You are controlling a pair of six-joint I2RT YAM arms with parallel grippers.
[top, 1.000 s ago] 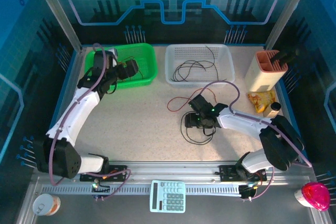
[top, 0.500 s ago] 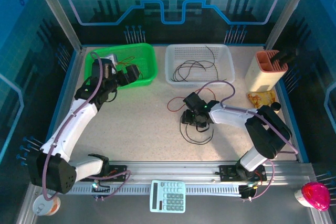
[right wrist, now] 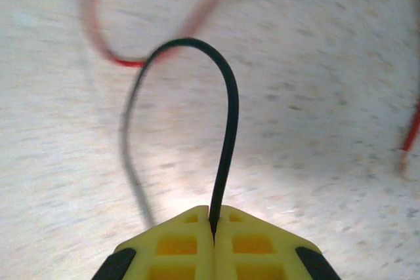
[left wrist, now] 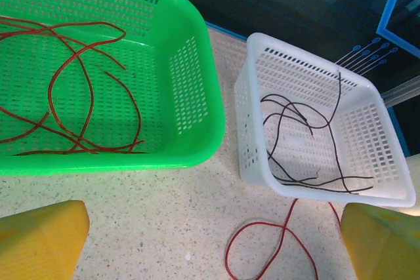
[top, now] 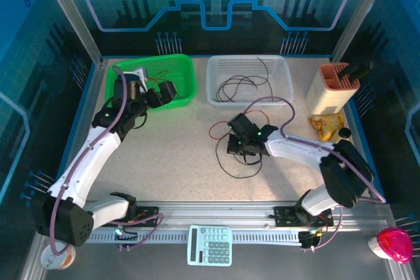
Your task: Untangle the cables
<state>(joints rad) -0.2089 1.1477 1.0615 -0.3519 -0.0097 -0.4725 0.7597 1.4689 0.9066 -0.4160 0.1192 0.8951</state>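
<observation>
— Hands, state of each?
— Right hand (right wrist: 213,220): closed tight, clamped on one black cable (right wrist: 230,122), which arches up out of the tips. It sits low over the bench (top: 170,155), in front of the white basket (left wrist: 252,136). Left hand (left wrist: 210,240): spread wide apart, holding nothing, above the bench by the front of the green basket (left wrist: 197,90).
— Cables, location of each lot?
— Red cables (left wrist: 79,96): loose loops lying inside the green basket. Black cables (left wrist: 298,129): several, curled inside the white basket. Red cable (left wrist: 262,244): one, looped on the bench just in front of the white basket. In the right wrist view it is blurred behind the held black cable; whether the two touch, cannot tell.
</observation>
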